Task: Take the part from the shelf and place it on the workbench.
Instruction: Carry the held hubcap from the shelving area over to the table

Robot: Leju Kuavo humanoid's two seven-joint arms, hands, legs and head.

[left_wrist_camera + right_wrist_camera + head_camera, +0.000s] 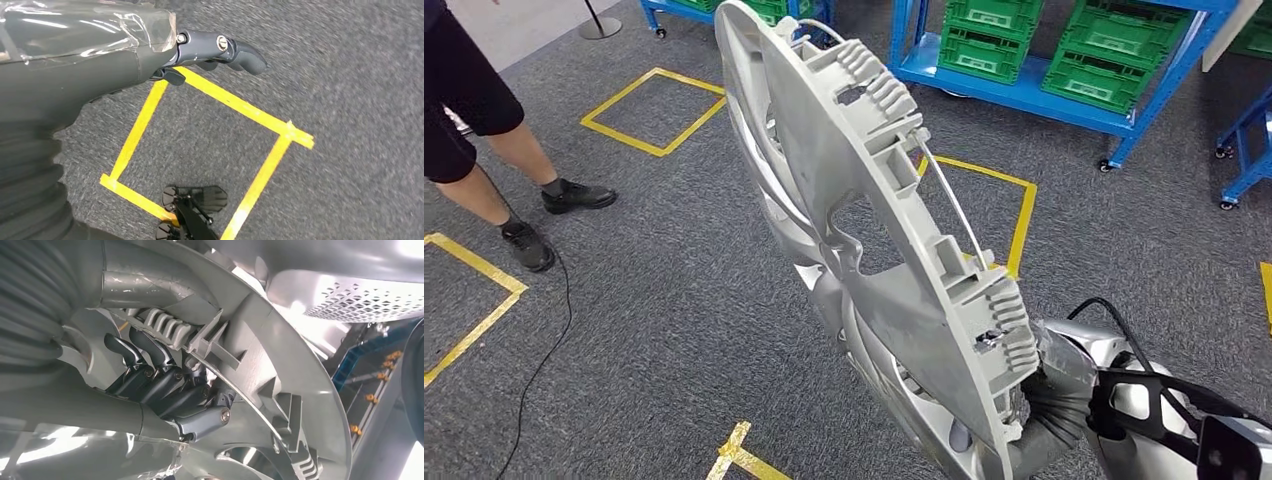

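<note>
Closest thing to you is the part (894, 250), that big grey disc-shaped moulding standing nearly on edge right in front of the head camera, ribbed back face toward you. Its long line runs from far-left and high down to near-right and low, and the low end is where your right hand (165, 390) has it. The right wrist view shows the dark fingers (145, 352) hooked over a ribbed clip block on the rim, thumb underneath, so that hand is clamped on the part. It's up in the air over the floor (654, 300), touching nothing else I can see.

Going left to right: a person's legs (494, 160) stand at the far left near a yellow tape square (654, 110), then the part mid-frame, then the blue shelf (1064, 95) with green crates (1024, 40) behind it, and your right arm (1114, 390) coming in low right.

Your left hand (220, 50) hangs over a tape square, fingers loosely extended with nothing in them, well away from the part.

No bench in any view, so you'll probably need to turn or walk first. All the weight hangs off one edge grip, so I'd guess it could swing or twist; keep the move slow.
</note>
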